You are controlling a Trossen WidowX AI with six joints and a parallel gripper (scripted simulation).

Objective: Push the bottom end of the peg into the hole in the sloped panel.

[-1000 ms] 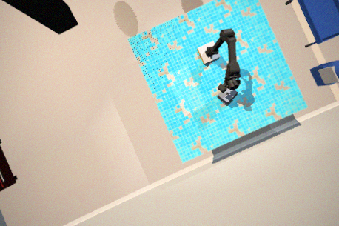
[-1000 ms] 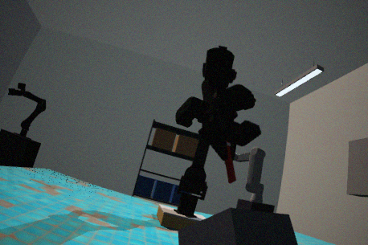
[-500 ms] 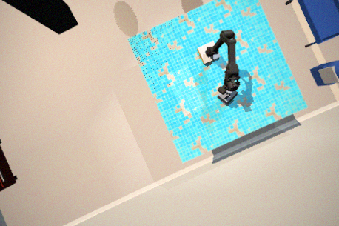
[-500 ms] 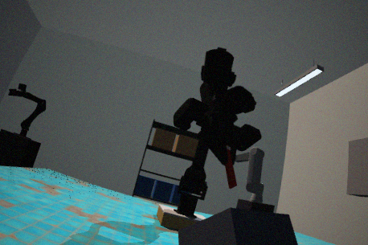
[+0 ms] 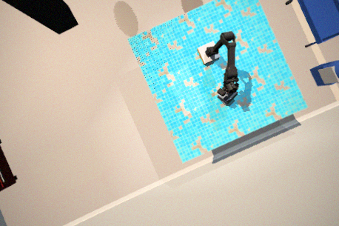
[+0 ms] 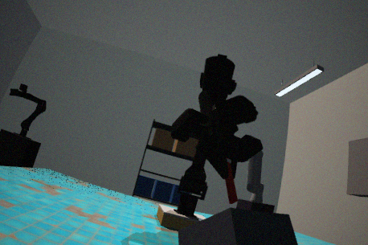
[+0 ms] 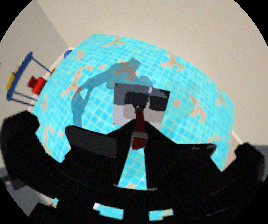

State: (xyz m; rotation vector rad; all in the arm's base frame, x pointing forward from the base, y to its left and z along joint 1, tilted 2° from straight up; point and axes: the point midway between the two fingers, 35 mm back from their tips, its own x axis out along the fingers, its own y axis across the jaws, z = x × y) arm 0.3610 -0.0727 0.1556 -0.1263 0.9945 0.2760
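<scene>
The dark red peg (image 6: 231,191) (image 7: 139,141) is held in my gripper (image 5: 230,87) (image 6: 228,167) (image 7: 139,123), which is shut on it. The peg points down from the fingers, slightly tilted in the exterior view. The grey panel block (image 5: 228,101) (image 6: 261,230) (image 7: 155,117) is below the gripper. In the exterior view the peg's lower end appears just above and beside the block's upper left edge; the real gap is unclear. In the wrist view the peg overlaps the panel, and dark shadows cover part of its face. I cannot make out the hole or the peg's cross-section.
The arm's pale base plate (image 5: 205,55) (image 6: 165,210) stands behind the block on the cyan tiled surface (image 5: 200,119) (image 7: 100,115). A grey cylinder-like part (image 6: 255,169) rises behind the block. A blue chair-like object (image 5: 320,12) is beyond the tiled area.
</scene>
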